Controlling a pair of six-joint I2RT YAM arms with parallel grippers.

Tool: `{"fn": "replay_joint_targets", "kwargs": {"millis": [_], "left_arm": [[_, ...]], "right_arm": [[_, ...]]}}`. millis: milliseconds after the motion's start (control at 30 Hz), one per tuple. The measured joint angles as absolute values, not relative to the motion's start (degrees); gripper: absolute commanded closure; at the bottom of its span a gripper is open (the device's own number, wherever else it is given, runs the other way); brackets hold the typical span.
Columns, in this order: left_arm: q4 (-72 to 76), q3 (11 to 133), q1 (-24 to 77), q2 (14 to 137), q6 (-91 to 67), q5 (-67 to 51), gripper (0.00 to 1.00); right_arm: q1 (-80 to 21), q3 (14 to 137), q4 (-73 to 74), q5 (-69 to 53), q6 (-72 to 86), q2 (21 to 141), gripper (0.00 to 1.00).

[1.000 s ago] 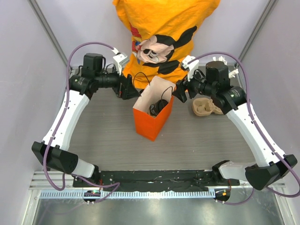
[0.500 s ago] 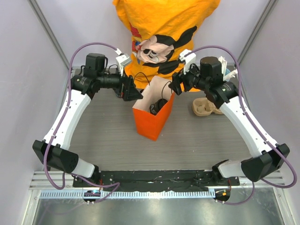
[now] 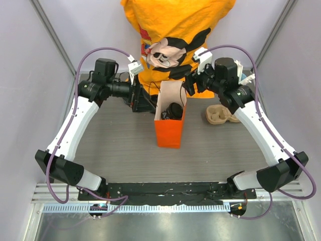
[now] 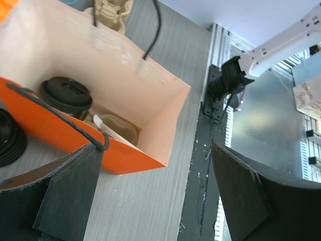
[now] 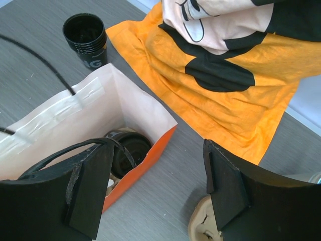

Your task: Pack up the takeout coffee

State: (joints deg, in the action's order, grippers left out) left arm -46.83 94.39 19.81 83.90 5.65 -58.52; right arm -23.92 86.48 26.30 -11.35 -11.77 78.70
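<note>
The takeout coffee (image 3: 175, 110), a small black cup with a round lid, stands inside the orange paper bag (image 3: 170, 131). The left wrist view shows its lid (image 4: 65, 93) low in the bag (image 4: 125, 158). In the right wrist view the cup (image 5: 132, 148) sits by the bag's near wall (image 5: 140, 168). My left gripper (image 3: 144, 101) (image 4: 156, 148) is open at the bag's left rim, and a black cord handle (image 4: 55, 116) ends at its left finger. My right gripper (image 3: 189, 86) (image 5: 158, 145) is open above the bag's far right corner. The other handle (image 5: 75, 147) lies over its left finger.
An orange printed cloth hangs at the far edge. A cardboard cup carrier (image 3: 220, 114) lies right of the bag. A stack of black printed cups (image 5: 86, 36) stands beyond the bag, and a black lid stack (image 4: 7, 138) sits beside it.
The bag has swung from a diagonal stance to square with the table and shifted slightly right. My right gripper moved toward the far side; my left gripper edged right.
</note>
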Motion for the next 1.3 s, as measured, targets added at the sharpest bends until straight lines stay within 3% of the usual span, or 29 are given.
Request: {"fn": "replay_joint_targets", "kwargs": {"millis": [233, 333, 467, 700, 1100, 1300], "left_arm": [[-47.94, 94.54, 20.62, 83.9, 6.26, -60.6, 0.07], [-48.23, 94.61, 20.67, 83.9, 6.44, -60.75, 0.02], [-49.5, 95.26, 20.67, 83.9, 6.92, -59.75, 0.0], [-54.24, 98.61, 20.62, 83.55, 11.53, -53.69, 0.0], [-56.34, 100.22, 11.27, 75.11, 10.79, -26.52, 0.0], [-56.07, 107.28, 5.67, 74.19, 10.66, -13.65, 0.0]], "right_arm": [[-23.7, 86.83, 25.69, -10.52, -11.77, 79.55, 0.23], [-23.59, 86.89, 25.65, -10.35, -11.81, 79.88, 0.18], [-23.51, 87.37, 26.41, -10.04, -12.23, 79.9, 0.0], [-23.49, 91.24, 33.98, -8.36, -15.84, 78.5, 0.0], [-22.57, 98.35, 50.83, 4.43, -24.27, 68.6, 0.0], [-21.61, 113.49, 56.31, 2.26, -23.05, 68.34, 0.0]]}}
